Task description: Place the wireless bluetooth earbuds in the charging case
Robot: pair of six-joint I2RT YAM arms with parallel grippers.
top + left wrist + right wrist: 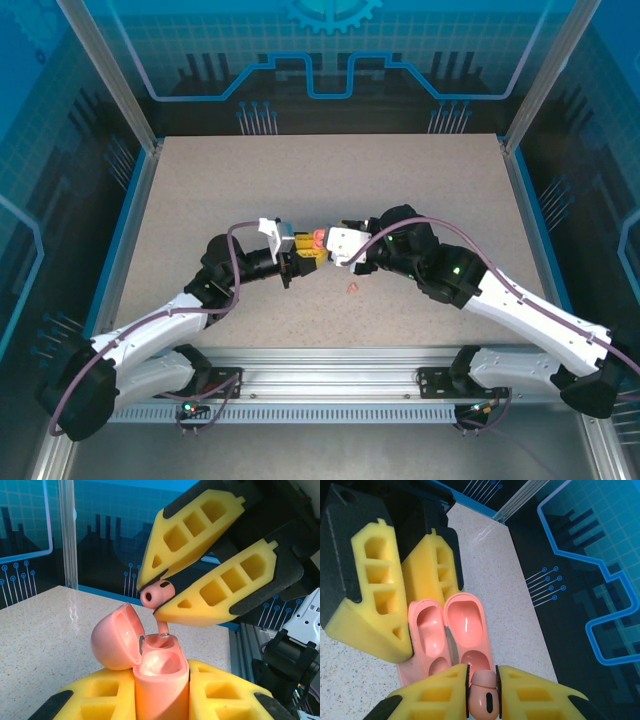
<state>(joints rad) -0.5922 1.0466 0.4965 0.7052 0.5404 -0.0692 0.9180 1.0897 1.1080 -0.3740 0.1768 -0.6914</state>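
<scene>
Left fingers [225,692]: mine, clamped on the salmon-pink charging case [160,680], held upright with the lid swung open.
Right fingers [200,597]: pinched shut on a pink earbud [154,592] by its head.
Axis: stem near vertical, tip at one socket's mouth.
Direction: the case sits directly below my right fingers, so I judge a short, straight descent.
Spare: second pink earbud [351,288] on the table [200,200], nearer my right arm.

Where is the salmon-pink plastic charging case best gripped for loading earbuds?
Take the salmon-pink plastic charging case by its lower body, from both sides below the rim, as the left gripper does. Its hinged lid is open and the wells face up, so a low grip likely leaves both clear.
</scene>
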